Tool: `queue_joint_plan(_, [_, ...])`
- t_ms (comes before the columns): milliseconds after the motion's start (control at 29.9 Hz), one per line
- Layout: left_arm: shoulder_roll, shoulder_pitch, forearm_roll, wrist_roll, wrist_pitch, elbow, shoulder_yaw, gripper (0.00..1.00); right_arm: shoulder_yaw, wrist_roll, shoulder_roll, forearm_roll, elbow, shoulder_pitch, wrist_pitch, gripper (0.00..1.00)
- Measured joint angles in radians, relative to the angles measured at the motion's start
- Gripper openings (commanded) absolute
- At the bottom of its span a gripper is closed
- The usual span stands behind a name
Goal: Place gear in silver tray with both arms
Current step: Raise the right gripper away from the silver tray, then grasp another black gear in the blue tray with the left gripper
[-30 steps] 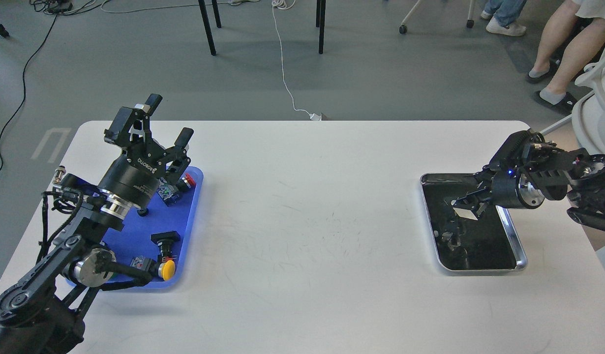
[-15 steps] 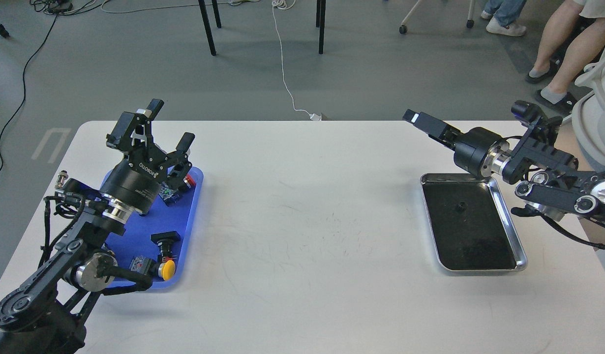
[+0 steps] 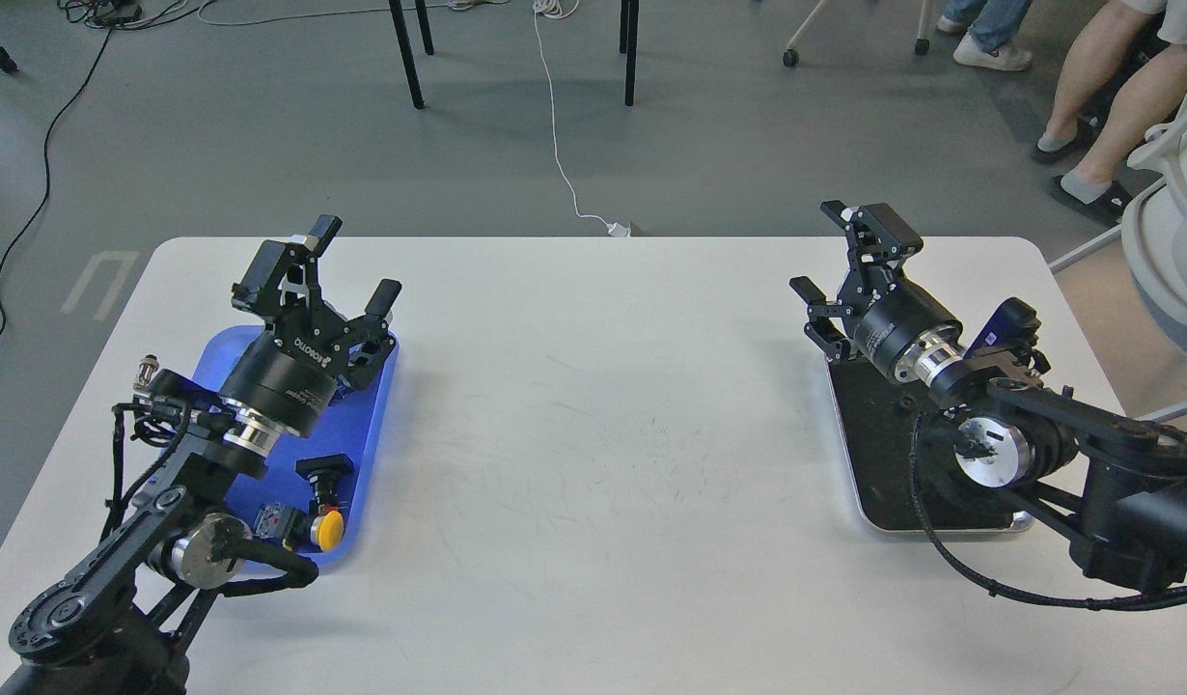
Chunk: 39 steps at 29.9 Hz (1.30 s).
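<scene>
Hovering spread and empty, the left tool (image 3: 326, 264) sits over the blue tray (image 3: 370, 425) to pick, the right tool (image 3: 849, 253) above the silver tray (image 3: 878, 483).

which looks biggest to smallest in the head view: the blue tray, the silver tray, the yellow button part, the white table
1. white table, by far the largest.
2. blue tray and silver tray: they look alike, and each is partly hidden by an arm, so I won't rank them.
3. yellow button part, the smallest.
</scene>
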Motion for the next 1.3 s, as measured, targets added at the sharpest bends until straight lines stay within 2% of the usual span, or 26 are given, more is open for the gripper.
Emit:
queue_joint_plan(301, [0.040,0.012,0.272,-0.006,0.004,0.002,0.014,0.98,0.017,0.000,-0.011,0.029,0.000,-0.030,0.070,0.97])
queue_joint_plan(501, [0.246,-0.023,0.599,-0.044,0.000,-0.027,0.077,0.98,0.013,0.000,-0.012,0.026,0.002,-0.032,0.085,0.97])
queue_joint_plan(635, [0.431,-0.101,0.867,-0.050,0.009,-0.025,0.206,0.98,0.005,0.000,-0.011,0.022,0.002,-0.033,0.086,0.97])
queue_joint_plan(735, [0.504,-0.181,1.082,-0.050,0.035,0.033,0.319,0.98,0.001,0.000,-0.006,0.015,0.002,-0.033,0.086,0.97])
queue_joint_plan(869, [0.520,-0.285,1.239,-0.050,0.083,0.161,0.455,0.97,0.000,0.000,-0.004,0.010,0.002,-0.033,0.086,0.97])
queue_joint_plan(1002, [0.517,-0.380,1.300,-0.050,0.116,0.231,0.581,0.94,0.000,0.000,-0.010,0.009,0.002,-0.033,0.086,0.97])
queue_joint_plan(1136, [0.491,-0.432,1.347,-0.050,0.132,0.319,0.644,0.83,0.000,0.000,-0.012,0.009,0.003,-0.036,0.086,0.97])
queue_joint_plan(1303, [0.467,-0.459,1.363,-0.050,0.140,0.375,0.685,0.77,0.002,0.000,-0.012,0.006,0.006,-0.040,0.085,0.97])
